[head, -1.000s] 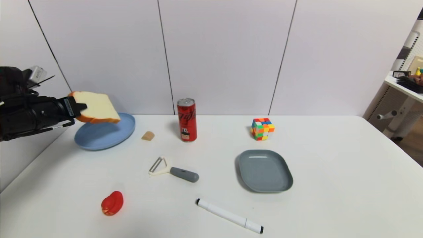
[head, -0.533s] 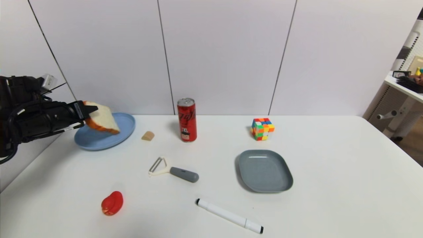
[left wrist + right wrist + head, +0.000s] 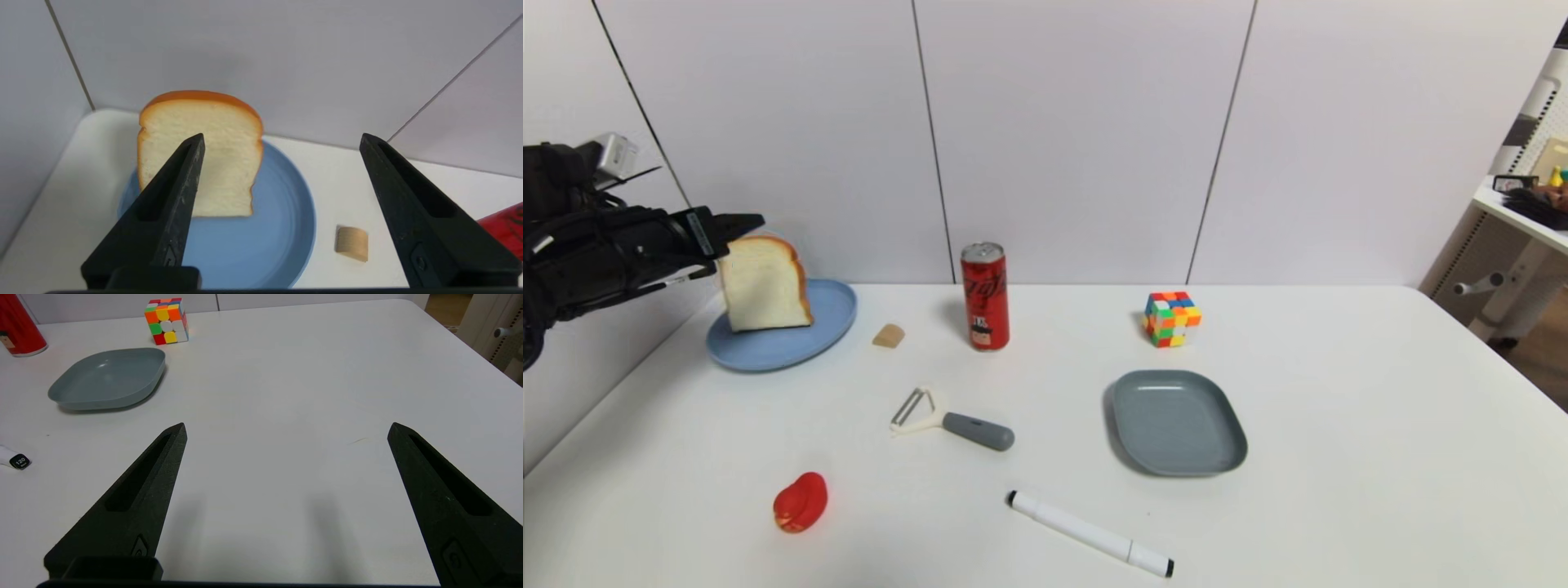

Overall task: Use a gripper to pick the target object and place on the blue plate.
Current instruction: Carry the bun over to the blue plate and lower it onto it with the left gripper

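One bread slice (image 3: 765, 284), cream-faced, brown-crusted, upright.

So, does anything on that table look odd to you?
Yes, the bread slice stands upright on its edge on the blue plate rather than lying flat. The left gripper is open and not holding it.

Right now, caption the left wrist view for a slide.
Open left gripper near bread upright on blue plate.
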Action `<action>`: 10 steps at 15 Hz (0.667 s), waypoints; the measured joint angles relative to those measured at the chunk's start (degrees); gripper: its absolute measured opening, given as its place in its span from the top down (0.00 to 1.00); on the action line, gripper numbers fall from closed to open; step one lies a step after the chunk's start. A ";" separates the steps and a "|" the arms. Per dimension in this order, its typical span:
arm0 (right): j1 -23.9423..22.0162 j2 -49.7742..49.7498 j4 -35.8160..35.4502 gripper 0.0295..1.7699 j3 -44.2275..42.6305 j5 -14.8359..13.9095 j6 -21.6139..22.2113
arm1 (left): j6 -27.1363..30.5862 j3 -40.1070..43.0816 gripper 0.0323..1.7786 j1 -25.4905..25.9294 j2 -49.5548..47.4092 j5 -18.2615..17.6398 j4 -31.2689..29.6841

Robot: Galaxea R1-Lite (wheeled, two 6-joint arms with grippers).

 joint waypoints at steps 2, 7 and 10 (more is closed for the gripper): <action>0.00 0.00 0.00 0.04 0.00 0.05 -0.02 | 2.22 -1.56 0.18 -0.01 -3.33 -0.11 1.49; 0.00 0.00 0.00 0.04 0.00 0.00 -0.02 | 14.71 -7.11 0.12 -0.01 -16.59 -0.11 15.54; 0.00 0.00 0.00 0.04 0.00 0.02 -0.05 | 24.42 -9.14 0.09 0.00 -27.22 0.09 29.72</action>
